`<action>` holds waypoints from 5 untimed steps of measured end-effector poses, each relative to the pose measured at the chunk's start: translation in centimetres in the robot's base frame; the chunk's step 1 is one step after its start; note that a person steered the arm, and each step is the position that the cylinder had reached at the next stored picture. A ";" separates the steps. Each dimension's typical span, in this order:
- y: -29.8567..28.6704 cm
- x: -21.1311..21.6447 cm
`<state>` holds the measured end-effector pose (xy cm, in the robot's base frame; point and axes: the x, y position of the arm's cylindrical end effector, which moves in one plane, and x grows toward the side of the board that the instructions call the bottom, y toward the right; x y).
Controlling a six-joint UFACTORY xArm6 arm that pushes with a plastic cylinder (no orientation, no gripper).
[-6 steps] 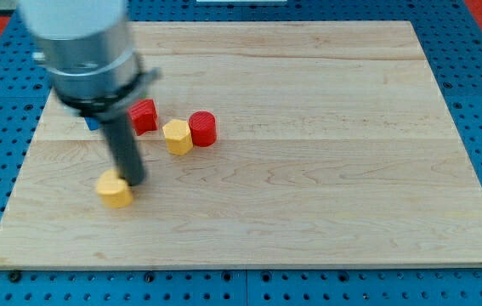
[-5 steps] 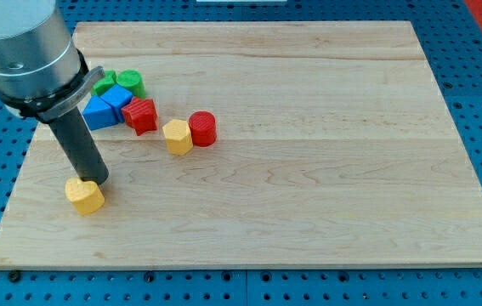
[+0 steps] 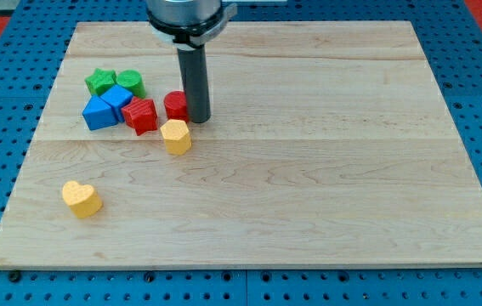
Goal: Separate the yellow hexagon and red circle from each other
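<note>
partly hidden, red circle point(image 3: 174, 105) sits behind my tip point(image 3: 200, 120).

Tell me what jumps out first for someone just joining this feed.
The dark rod drops from the view's top, and my tip sits against the right side of the red circle. Just below, the yellow hexagon lies close to that circle; I cannot tell whether they touch. A tight cluster sits to the left: red block, two blue blocks, two green blocks. A yellow heart lies alone near the bottom left.
</note>
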<state>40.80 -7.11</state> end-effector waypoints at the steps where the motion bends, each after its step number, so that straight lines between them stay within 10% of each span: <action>1: -1.0 3.7; 5: -6.4 6.0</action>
